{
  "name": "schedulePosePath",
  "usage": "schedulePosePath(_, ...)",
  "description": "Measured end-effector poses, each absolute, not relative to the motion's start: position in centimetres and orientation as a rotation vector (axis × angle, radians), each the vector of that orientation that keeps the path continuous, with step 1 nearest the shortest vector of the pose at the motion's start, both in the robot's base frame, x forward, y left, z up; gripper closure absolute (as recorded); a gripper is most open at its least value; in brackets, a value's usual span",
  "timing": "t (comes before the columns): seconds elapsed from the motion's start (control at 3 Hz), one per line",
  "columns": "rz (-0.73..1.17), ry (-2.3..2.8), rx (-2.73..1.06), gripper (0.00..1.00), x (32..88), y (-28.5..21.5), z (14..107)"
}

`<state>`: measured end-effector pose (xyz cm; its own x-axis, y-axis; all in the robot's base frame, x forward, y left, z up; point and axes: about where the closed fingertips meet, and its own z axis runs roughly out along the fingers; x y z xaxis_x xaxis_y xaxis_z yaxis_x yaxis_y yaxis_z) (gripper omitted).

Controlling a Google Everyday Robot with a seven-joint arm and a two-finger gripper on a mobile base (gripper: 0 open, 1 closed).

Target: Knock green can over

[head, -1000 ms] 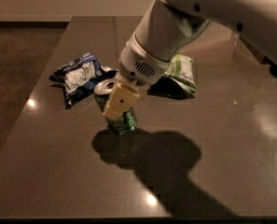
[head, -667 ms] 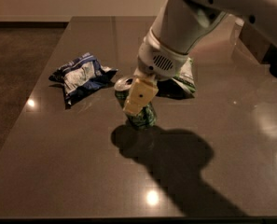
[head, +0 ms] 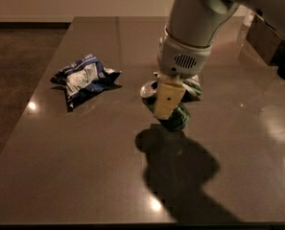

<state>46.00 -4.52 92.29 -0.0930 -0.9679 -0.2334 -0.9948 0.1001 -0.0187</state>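
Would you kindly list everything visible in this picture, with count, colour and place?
table: one, dark brown and glossy, fills most of the view
blue snack bag: one, blue and white, crinkled, on the table's left part
green can: one, dark green with a silver top, mid-table, tilted, top towards the left
green snack bag: one, green and white, just behind the can, mostly hidden by the arm
floor: brown, left of the table
brown block: one, far upper right, unclear what it is
arm: one, white-grey, reaching in from the upper right
gripper: one, pale yellow, against the can's near side
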Motion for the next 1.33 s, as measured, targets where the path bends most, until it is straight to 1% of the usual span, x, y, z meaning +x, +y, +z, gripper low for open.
schedulePosePath(0.67,0.021,2.153,-2.165,1.0,45.9,-5.1,91.1)
schedulePosePath(1.0,-0.057,2.132,-2.248,0.81,46.1,-4.9,90.0)
schedulePosePath(1.33,-0.096,2.112,-2.301,0.59,46.1,-4.8,89.3)
